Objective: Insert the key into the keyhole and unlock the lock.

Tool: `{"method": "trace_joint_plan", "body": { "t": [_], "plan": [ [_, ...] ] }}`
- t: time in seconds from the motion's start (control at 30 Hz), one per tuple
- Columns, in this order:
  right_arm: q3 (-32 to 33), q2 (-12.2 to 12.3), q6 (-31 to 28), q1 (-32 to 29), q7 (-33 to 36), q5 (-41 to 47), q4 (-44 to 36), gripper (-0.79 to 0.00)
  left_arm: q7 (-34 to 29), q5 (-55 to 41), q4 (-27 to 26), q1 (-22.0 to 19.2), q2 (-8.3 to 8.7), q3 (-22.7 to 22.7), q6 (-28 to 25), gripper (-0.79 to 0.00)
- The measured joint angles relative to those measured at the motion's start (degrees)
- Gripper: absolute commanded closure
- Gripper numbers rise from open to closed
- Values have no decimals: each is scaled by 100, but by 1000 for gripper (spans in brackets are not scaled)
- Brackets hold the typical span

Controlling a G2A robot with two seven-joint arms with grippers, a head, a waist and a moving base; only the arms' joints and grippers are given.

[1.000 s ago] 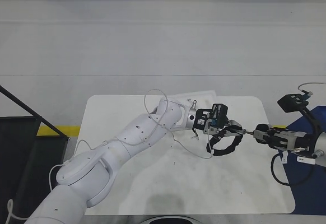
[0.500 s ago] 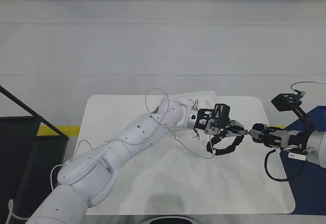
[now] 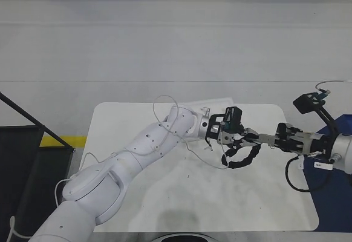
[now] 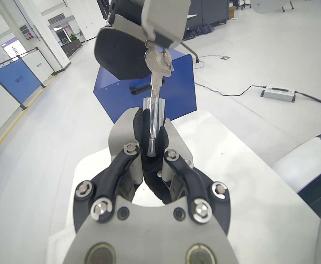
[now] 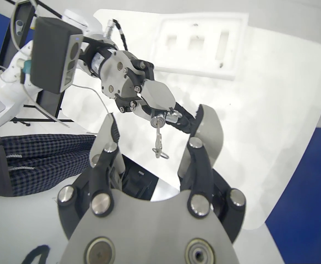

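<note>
Above the table (image 3: 254,199), just right of the top view's centre, the left gripper (image 3: 235,138) clamps the lock (image 4: 154,122). Its cable loop (image 3: 244,158) curls just below in the frame. The key (image 4: 156,67) sits in the keyhole (image 5: 157,122), between the spread fingers of the right gripper (image 5: 157,112), apparently touching neither. A foam tray (image 3: 218,101) lies at the table's upper edge, behind the left arm (image 3: 158,136).

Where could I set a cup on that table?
Bare: near half of the table, before the arms. Crowded: mid-table, where left gripper and right gripper meet at the lock; far edge holds a foam tray.
</note>
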Motion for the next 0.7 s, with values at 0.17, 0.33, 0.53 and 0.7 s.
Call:
{"method": "trace_joint_plan", "body": {
  "t": [0.17, 0.33, 0.53, 0.7],
  "plan": [
    [158, 14, -1261, -126, -14, 320, 124, -785, -94, -355, 129, 70, 60, -141, -253, 0],
    [336, 50, -2234, -295, 289, 593, 192, -785, -542, -1098, 120, 70, 207, 104, -245, 0],
    [326, 105, -2878, -302, 782, 909, 217, -785, -1392, -2746, -227, -113, 505, 843, -245, 0],
    [279, 118, -2968, -272, 865, 1150, 306, -785, -2327, -4317, -782, -475, 896, 1434, -245, 0]
  ]
}}
